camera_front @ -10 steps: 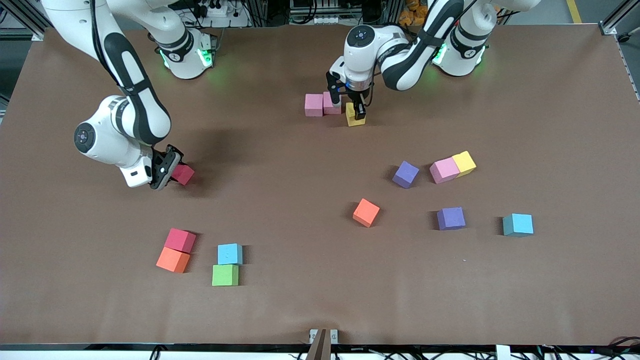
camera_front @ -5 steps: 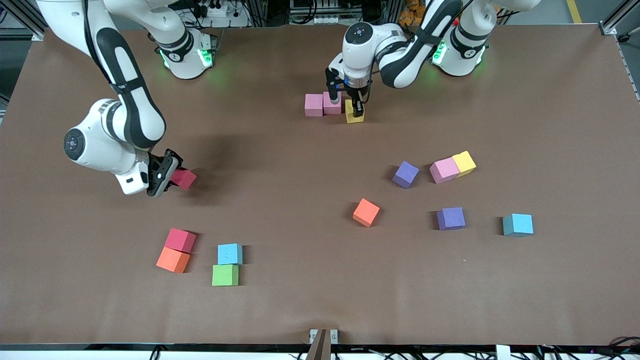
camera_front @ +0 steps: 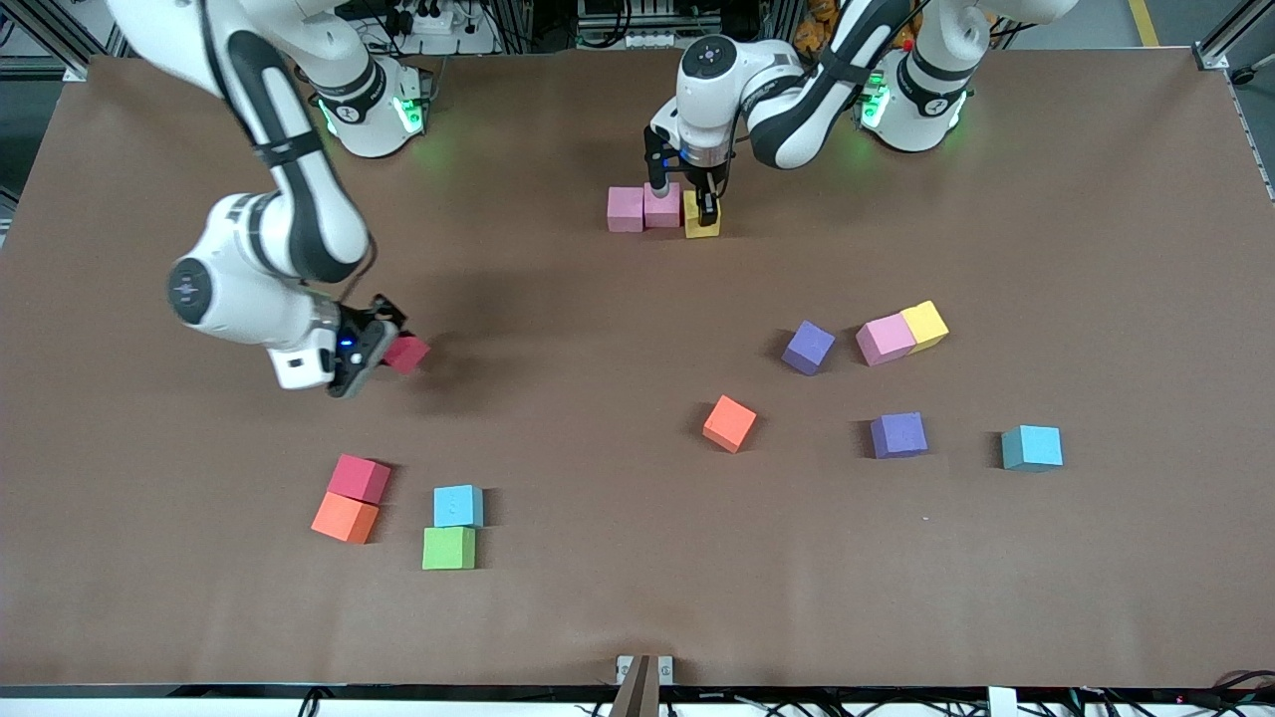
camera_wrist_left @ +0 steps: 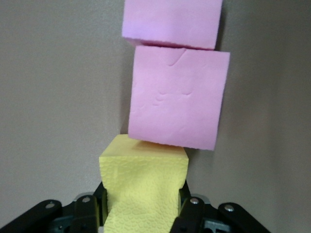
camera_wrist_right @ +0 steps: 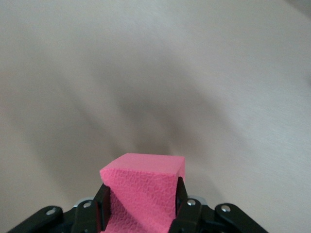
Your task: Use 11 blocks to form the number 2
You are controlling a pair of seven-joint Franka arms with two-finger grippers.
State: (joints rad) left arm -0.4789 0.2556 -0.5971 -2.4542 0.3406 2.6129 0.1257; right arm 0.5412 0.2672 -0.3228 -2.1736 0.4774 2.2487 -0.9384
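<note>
We've slid the left gripper, jaws clamped on the yellow block, in against the two pink blocks near the tabletop's robot-side edge; top row of the number 2 looks nearly set. Right gripper, jaws holding the red block, has carried it up off the tabletop and toward the middle; eight more to place.

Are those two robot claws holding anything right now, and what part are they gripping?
Yes. The left gripper pinches a yellow block by two facing sides, beside the pink blocks. The right gripper pinches a red block likewise.
</note>
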